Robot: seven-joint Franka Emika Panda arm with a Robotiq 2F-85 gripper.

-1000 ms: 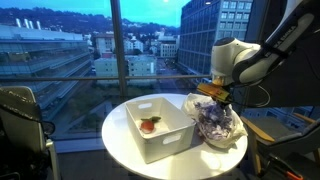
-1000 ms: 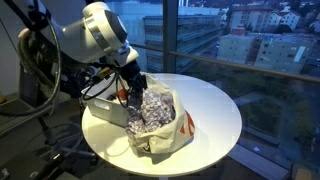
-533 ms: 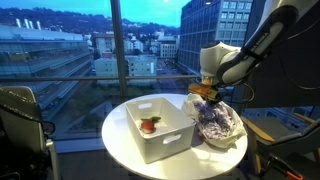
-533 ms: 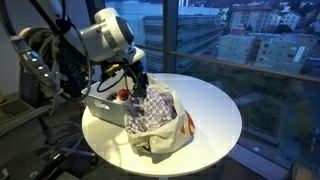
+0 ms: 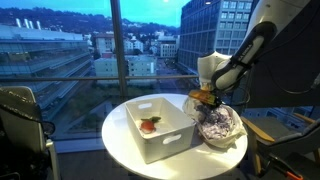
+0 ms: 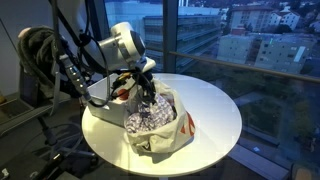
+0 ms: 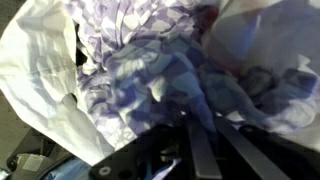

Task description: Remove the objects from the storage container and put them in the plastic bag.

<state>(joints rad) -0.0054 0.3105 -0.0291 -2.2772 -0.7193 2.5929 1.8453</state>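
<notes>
claw (image 7: 197, 120) closed over cloth (image 7: 150, 70); reddish item (image 5: 149, 125) exterior-only

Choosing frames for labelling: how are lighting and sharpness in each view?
In both exterior views, dusk light through the window leaves the scene dim and bluish, yet the table and storage container read clearly; the wrist view is soft and close, the purple-white cloth dominating it, the gripper a dark blur at the bottom.
</notes>
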